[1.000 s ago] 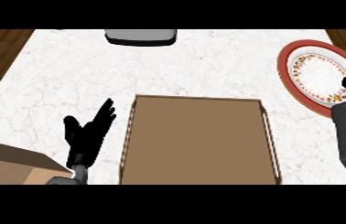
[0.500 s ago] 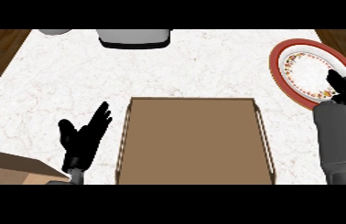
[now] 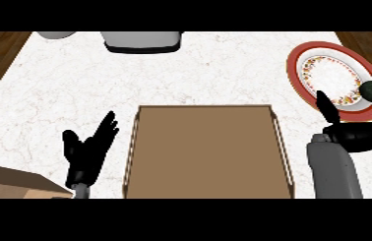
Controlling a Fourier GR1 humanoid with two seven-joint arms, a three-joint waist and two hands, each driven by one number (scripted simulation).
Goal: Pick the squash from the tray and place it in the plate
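Right robot hand, fingers' state unclear, reaches the plate at 2 o'clock; squash could roll off its rim.

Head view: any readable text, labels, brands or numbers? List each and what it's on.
None readable.
The plate carries only a speckled decorative band inside its red rim, no lettering.
The tray is plain brown, unmarked.
The grey objects at the counter's far edge show no label.
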